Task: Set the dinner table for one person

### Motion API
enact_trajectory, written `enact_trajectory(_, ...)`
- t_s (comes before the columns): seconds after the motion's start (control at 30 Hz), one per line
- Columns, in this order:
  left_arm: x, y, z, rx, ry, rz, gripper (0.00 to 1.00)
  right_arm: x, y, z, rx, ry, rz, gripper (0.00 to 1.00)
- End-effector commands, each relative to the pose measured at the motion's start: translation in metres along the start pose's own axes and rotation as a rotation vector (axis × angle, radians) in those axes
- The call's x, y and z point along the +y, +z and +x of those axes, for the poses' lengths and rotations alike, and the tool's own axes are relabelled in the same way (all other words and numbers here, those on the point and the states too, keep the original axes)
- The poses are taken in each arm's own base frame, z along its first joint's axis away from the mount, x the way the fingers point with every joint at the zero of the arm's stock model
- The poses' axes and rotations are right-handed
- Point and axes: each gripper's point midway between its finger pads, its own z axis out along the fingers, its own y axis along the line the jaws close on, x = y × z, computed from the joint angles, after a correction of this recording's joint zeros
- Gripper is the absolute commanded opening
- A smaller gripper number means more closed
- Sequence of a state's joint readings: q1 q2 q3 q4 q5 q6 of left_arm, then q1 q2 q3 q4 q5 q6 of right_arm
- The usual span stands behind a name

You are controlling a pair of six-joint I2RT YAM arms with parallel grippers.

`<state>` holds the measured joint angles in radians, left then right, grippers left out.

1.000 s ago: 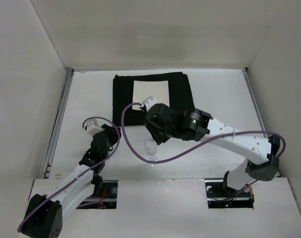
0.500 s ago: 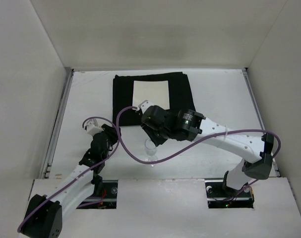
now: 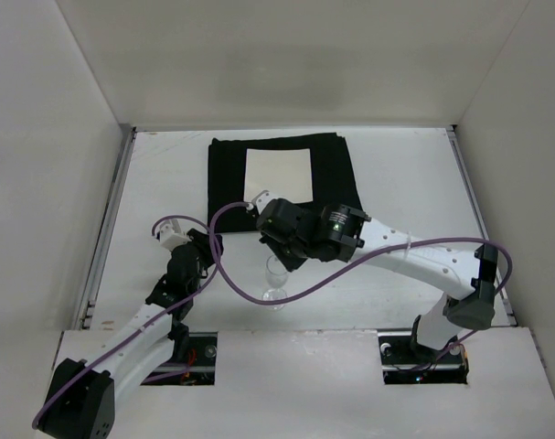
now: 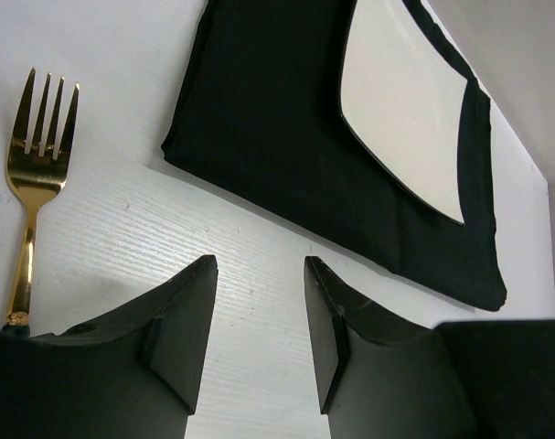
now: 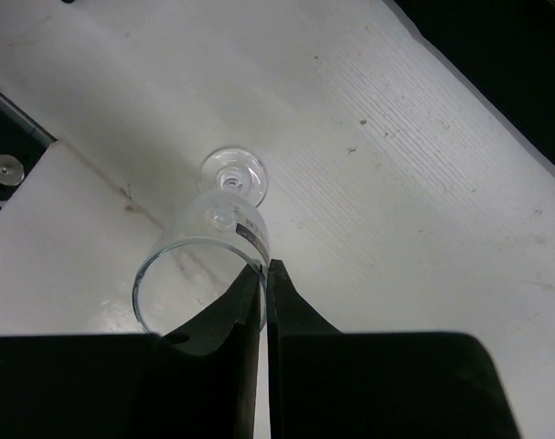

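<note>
Table (image 3: 405,183), matte white and lightly scuffed, lies under both my arms and carries everything in view. My right hand (image 5: 264,274) is clenched on the rim of a wine glass (image 5: 218,219), one finger inside the bowl and one outside, with the clear wall pinched between them. A small sticker (image 5: 250,236) with a dark stripe sits on the bowl just below my fingers, its print too small to read. The round foot shows below the bowl, but I cannot tell whether it touches the table. From above, the glass is near the front edge, between my two arms.

My left hand (image 4: 259,274) is released, its fingers spread over bare table with nothing between them. A gold fork (image 4: 35,174) lies just to its left, tines pointing away. Beyond lies a black placemat (image 4: 268,137) with a white square plate (image 4: 400,101) on it.
</note>
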<state>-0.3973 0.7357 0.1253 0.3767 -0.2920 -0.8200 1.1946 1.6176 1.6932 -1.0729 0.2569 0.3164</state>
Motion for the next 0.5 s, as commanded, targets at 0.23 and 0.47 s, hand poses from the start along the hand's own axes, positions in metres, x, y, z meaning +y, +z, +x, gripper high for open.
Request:
enact_trajectory(0.23,-0.009,0.001,-0.01,-0.037,-0.015,0.028,0.41,-0.066,-0.055,-0.059,-0.254,0.11,0.108,0.04)
enact_trajectory(0.47,-0.009,0.001,-0.009,-0.032,-0.015,0.027,0.41,-0.166,-0.061,-0.11,-0.49,0.32,0.224,0.03)
